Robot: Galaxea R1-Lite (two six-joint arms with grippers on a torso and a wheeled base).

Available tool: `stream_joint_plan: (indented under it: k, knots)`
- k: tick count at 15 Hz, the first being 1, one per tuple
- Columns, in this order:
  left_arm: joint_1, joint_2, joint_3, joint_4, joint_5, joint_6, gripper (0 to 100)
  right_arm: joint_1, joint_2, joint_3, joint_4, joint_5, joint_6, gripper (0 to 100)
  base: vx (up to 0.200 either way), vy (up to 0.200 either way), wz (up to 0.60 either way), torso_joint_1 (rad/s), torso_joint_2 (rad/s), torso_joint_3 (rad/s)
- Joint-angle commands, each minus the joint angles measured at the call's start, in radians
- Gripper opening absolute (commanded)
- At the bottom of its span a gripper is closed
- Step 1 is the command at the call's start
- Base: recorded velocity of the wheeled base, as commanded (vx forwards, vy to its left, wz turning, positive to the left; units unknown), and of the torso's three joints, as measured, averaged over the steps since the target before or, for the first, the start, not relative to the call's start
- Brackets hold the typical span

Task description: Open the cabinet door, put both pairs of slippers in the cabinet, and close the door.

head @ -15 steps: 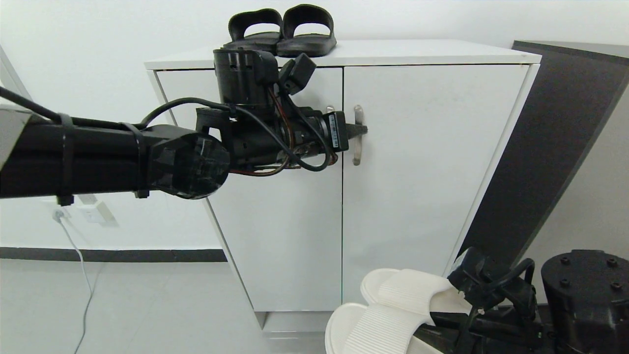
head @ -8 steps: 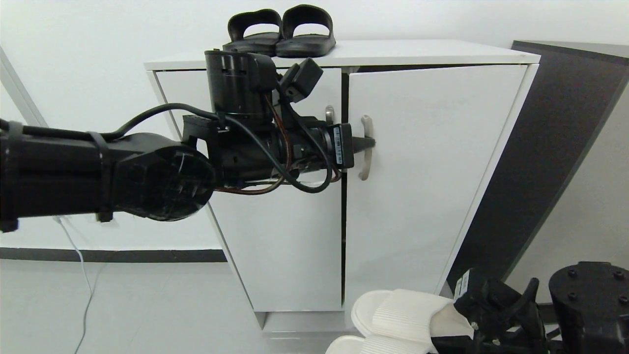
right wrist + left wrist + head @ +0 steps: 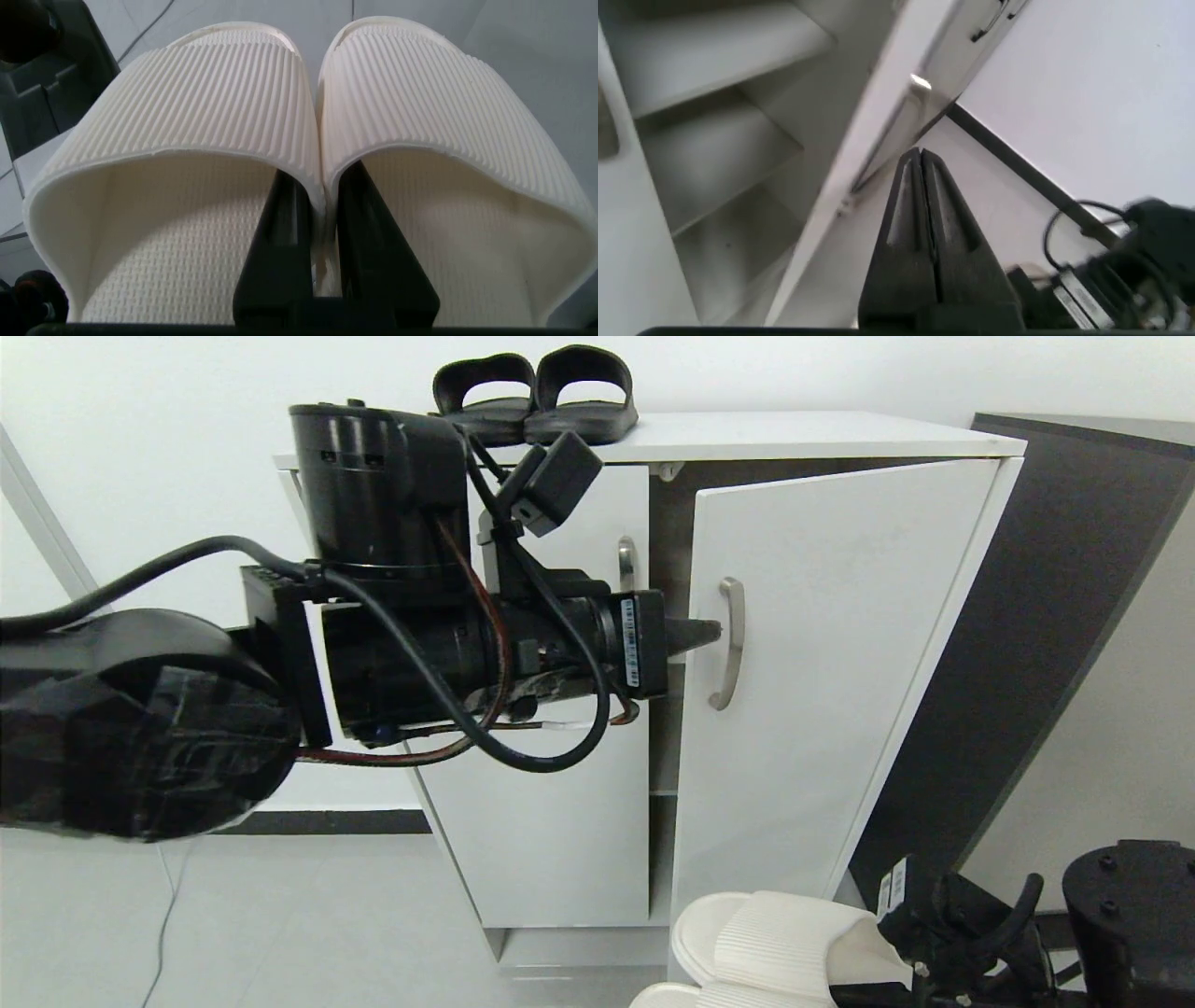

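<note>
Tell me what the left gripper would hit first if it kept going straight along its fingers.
Most likely the handle of the partly open right door. The left gripper is shut, and its tip points at the handle from right beside it. Depth is unclear in the head view, so it may be touching it.

The head camera is looking forward from a middling distance at the cabinet (image 3: 822,434) front, its open door (image 3: 822,691) at centre right; the left wrist camera is sitting close behind the left gripper (image 3: 922,159), facing along its pressed-together fingers (image 3: 901,205) at the door's edge and shelves (image 3: 719,149), which both views are sharing; the right wrist camera is peering from very near along the right gripper (image 3: 322,191) into the white slippers (image 3: 224,103), also showing at the head view's lower right.
</note>
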Motion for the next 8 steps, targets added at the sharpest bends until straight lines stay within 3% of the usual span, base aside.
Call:
stream_joint_plan:
  k: [1,4,5,8]
  knots:
    - [0.011,-0.063,0.055,-0.004,0.0,-0.006,0,0.0,-0.001,-0.001,-0.001,-0.001,0.0,0,0.0,0.0,0.0,0.0,0.0,0.0]
    - [0.057,-0.068,0.091,-0.043,-0.011,-0.038,0,0.0,0.0,-0.001,-0.001,-0.002,-0.002,0,0.0,0.0,0.0,0.0,0.0,0.0]
    - [0.087,-0.033,0.078,-0.074,-0.018,-0.056,0,0.002,0.002,-0.001,-0.001,-0.004,-0.002,0,0.0,0.0,0.0,0.0,0.0,0.0]
    - [0.098,0.084,-0.011,-0.114,-0.023,-0.056,0,0.004,-0.001,0.003,0.002,-0.001,-0.028,0,0.0,0.0,0.0,0.0,0.0,0.0]
